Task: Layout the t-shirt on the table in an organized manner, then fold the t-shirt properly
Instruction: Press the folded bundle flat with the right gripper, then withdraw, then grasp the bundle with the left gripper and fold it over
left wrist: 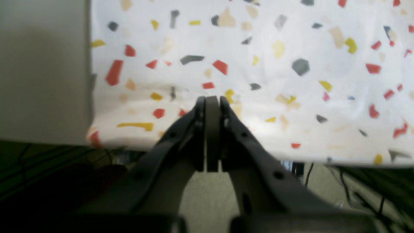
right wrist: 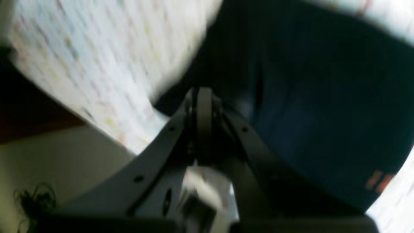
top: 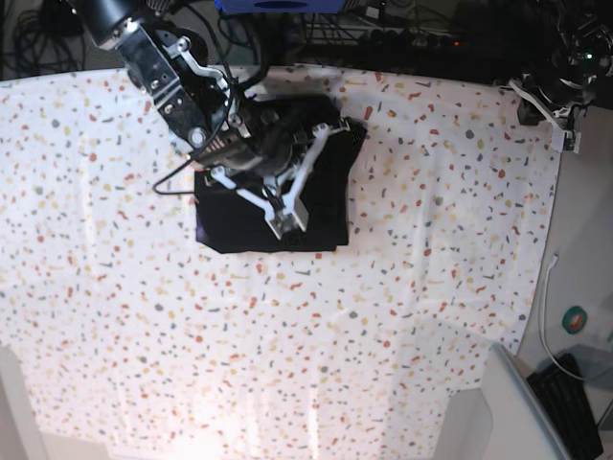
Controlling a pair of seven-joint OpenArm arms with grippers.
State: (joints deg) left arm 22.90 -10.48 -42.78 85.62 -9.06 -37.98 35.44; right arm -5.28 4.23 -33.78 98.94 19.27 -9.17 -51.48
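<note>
Speckled white cloth covers the one table [top: 402,287], and the one black t-shirt [top: 230,230] lies about midway between its left and right sides as a compact folded rectangle. Of two end effectors, the right end effector [top: 287,222] hangs over the shirt's near edge, jaws closed; whether fabric is pinched I cannot tell. If it is, lifting away could undo the fold. The left end effector [left wrist: 212,101] is closed, empty, above the table's edge.
</note>
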